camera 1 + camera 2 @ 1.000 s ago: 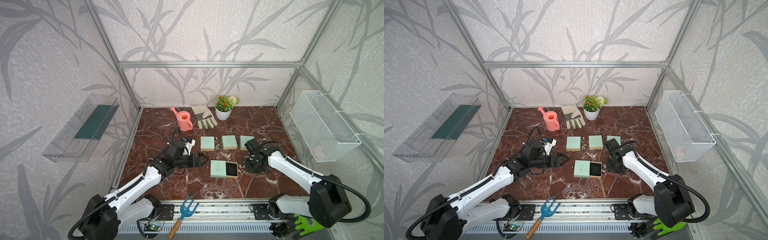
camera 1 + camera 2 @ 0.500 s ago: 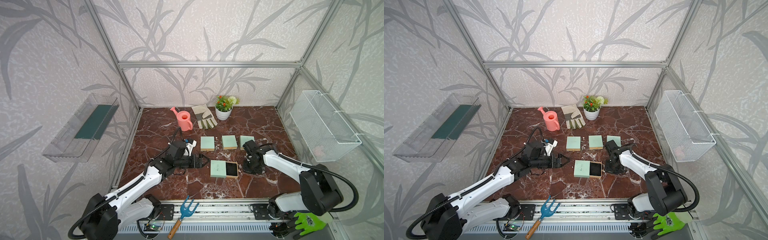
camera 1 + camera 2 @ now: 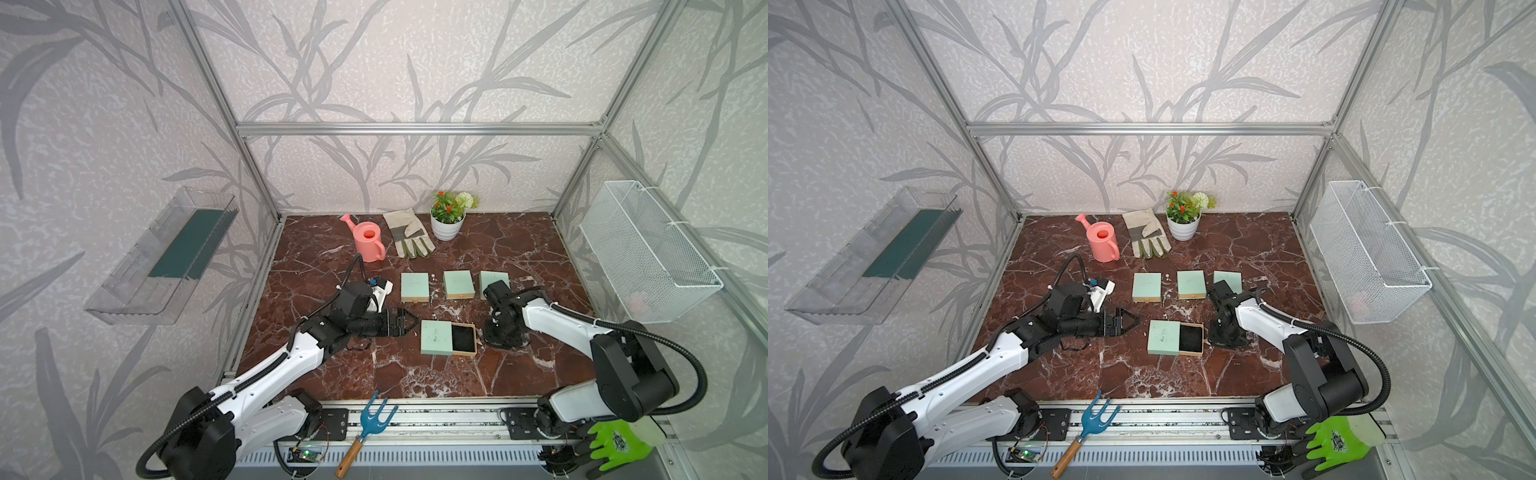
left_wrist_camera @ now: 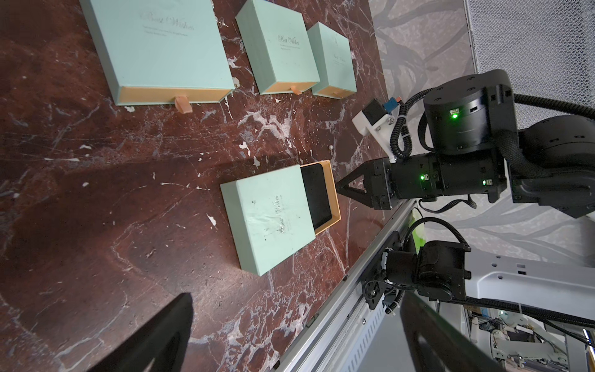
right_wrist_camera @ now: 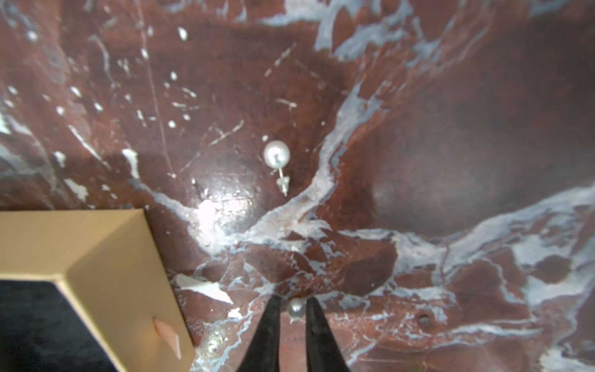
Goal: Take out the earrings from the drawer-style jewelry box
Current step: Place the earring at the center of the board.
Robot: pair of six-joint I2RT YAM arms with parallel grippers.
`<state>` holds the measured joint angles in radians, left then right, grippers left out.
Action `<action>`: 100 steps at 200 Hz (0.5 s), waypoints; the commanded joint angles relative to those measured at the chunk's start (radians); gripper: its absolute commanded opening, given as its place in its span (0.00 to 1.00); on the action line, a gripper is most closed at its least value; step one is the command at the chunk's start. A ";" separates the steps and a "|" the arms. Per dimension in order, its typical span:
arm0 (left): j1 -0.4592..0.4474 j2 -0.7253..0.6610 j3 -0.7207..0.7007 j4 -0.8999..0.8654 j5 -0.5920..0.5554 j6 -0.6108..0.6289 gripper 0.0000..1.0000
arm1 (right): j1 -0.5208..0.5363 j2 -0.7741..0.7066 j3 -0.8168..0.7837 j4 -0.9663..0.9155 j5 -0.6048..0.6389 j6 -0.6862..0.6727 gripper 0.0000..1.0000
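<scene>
Set-down step, I judge: the 2 white pearl stud earrings (image 5: 276,154) lie on the red marble surface (image 5: 450,128) beside the tan drawer (image 5: 106,257) of the mint jewelry box (image 3: 435,336). 1 sits inside the barely parted right pincer (image 5: 293,301); pinched or freed, I cannot tell. Left pincer (image 3: 409,323) gapes, empty. Next, probably: widen, lift straight.

Silvery script "Best Wishes" stands on the lids of the nearest closed box (image 4: 157,51) and the middle closed box (image 4: 277,54) in the left wrist view; finer print is unreadable.
</scene>
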<state>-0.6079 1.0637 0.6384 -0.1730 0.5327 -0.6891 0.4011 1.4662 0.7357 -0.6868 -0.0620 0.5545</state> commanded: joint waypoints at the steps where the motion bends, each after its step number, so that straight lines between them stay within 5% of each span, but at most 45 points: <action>1: -0.005 -0.004 0.003 -0.016 -0.010 0.017 0.99 | 0.002 0.026 0.011 0.002 0.002 0.005 0.21; 100: -0.005 0.006 -0.006 0.003 -0.005 0.001 0.99 | 0.031 -0.120 0.068 -0.108 0.093 -0.018 0.33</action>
<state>-0.6079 1.0637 0.6384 -0.1730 0.5251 -0.6895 0.4042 1.4338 0.7551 -0.7216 -0.0349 0.5529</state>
